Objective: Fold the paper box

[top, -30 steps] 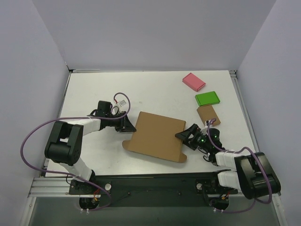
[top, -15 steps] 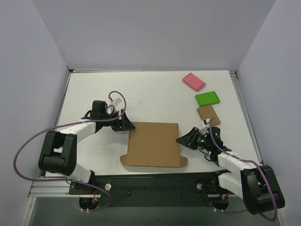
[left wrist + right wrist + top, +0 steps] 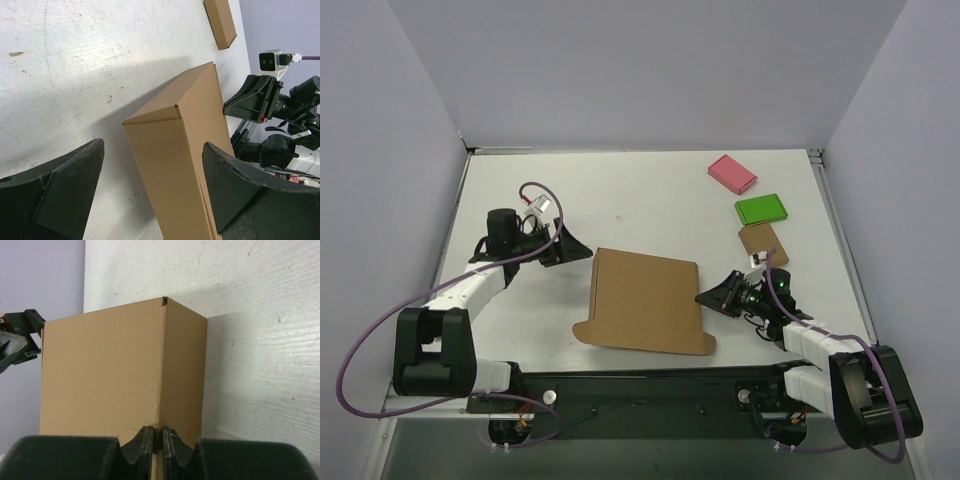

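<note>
Paper box [image 3: 645, 300] centre of table [image 3: 650, 195]; three blocks [image 3: 761, 209] behind it, rightward.

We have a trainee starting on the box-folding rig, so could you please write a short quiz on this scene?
1. True or false: the left jaws stand wide open.
2. Which small block lies nearest the paper box: A pink, B green, C brown?
3. What are the right jaws closed on?
Key: 1 true; 2 C, the brown block; 3 the paper box's right edge.
</note>
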`<state>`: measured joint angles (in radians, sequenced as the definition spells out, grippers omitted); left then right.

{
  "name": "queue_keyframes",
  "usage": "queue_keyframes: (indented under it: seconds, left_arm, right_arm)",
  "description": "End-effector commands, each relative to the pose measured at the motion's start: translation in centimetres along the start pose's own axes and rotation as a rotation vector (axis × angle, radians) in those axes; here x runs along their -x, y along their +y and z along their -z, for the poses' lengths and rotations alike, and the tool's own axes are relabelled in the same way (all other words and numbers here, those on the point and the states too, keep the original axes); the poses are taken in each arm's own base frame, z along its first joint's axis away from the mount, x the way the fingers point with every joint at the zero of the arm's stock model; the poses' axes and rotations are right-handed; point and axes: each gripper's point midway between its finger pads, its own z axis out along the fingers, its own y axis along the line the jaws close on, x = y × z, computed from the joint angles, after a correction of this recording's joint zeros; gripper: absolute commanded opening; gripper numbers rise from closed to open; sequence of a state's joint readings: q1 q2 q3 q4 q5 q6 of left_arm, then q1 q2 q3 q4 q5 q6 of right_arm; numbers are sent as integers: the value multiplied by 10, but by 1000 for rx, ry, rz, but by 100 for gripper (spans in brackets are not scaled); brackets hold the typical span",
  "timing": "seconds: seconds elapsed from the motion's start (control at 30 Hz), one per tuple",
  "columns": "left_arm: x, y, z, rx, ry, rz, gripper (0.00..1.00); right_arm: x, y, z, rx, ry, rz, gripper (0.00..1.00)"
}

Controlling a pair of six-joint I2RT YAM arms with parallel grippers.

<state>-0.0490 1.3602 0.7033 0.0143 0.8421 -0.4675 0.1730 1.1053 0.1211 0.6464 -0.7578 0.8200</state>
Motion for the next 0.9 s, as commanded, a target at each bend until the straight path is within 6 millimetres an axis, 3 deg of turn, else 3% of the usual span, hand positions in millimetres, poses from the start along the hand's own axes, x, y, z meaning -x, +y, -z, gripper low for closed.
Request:
queue_keyframes:
  seconds: [0.0, 0.13, 0.33, 0.4, 0.43, 0.67, 0.87]
  left_arm:
    - [6, -8, 4, -22, -30, -29, 90]
    - [-6, -11, 5, -56, -37, 39, 97]
    - [-23, -18, 6, -93, -55, 121, 97]
    - [-38, -21, 2, -108, -20, 161, 97]
    - [-34, -27, 0, -142, -41, 146, 97]
    - [-60, -45, -18, -199, 25, 185, 97]
    - [-64, -64, -24, -268, 56, 191, 93]
  right_arm:
    - [-16, -27, 4, -102, 52, -2, 0]
    - [-15, -28, 5, -112, 48, 2, 0]
    - [-14, -28, 4, -115, 47, -2, 0]
    - [-14, -28, 5, -117, 47, 0, 0]
    - [-14, -28, 5, -117, 47, 2, 0]
    - [-14, -29, 5, -121, 44, 7, 0]
    - [-12, -29, 8, -128, 32, 29, 0]
